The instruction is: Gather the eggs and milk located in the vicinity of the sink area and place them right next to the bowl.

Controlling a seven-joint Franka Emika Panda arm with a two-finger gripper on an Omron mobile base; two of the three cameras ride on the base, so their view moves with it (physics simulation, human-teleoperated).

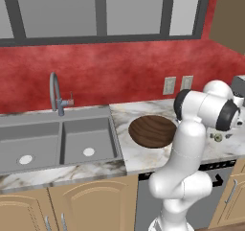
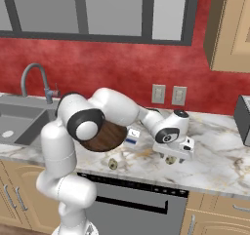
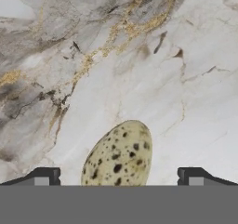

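One pale speckled egg (image 3: 118,155) on marble counter (image 3: 186,79), between open end effector (image 3: 118,177) tips.

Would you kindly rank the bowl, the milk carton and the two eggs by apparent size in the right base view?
1. Bowl, largest, though the arm hides part of it.
2. Milk carton.
3. The two eggs, both tiny and alike, so I wouldn't rank them.

The bowl (image 1: 152,131) sits on the counter (image 1: 131,158) right of the sink (image 1: 57,141).
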